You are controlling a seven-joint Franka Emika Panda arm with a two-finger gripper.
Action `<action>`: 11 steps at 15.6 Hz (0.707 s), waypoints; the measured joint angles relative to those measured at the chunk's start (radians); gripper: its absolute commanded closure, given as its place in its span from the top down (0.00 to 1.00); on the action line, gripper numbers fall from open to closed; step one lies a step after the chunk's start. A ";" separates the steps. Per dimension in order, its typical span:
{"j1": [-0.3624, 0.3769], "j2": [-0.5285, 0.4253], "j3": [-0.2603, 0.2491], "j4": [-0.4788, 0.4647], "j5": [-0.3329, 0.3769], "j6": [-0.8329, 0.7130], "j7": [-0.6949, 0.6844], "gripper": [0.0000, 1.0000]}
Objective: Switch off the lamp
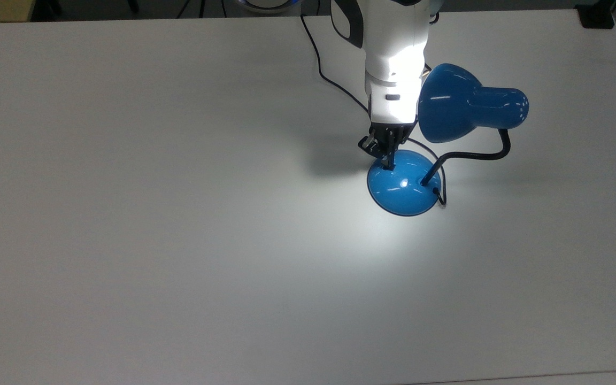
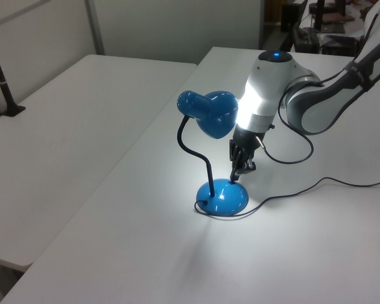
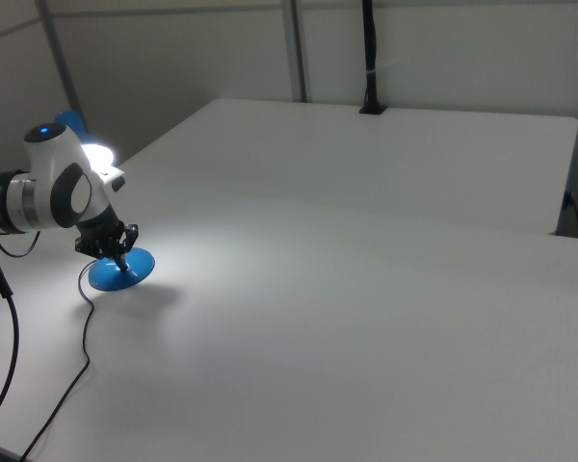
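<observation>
1. The lamp (image 1: 404, 184) stands lit on the white counter (image 1: 179, 214), right of centre in the top view.
2. The claw (image 1: 390, 164), fingers drawn close together and holding nothing, points down, its tip on the lamp's domed base.

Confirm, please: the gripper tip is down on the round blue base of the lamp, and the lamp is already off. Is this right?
Not quite. The gripper tip is indeed down on the blue base of the lamp, but the lamp is lit, not off: the top view shows a bright pool of light on the white table around the base.
</observation>
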 measured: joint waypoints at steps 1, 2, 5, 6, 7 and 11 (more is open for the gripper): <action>-0.010 0.001 0.013 0.000 0.000 0.000 -0.007 0.00; -0.018 0.002 0.023 0.000 0.000 0.000 -0.013 0.00; -0.029 0.004 0.036 0.000 0.000 0.000 -0.017 0.00; -0.031 0.006 0.036 0.000 0.000 0.000 -0.018 0.00; -0.032 0.009 0.036 0.000 0.000 0.000 -0.018 0.00; -0.036 0.009 0.036 0.000 0.000 0.000 -0.018 0.00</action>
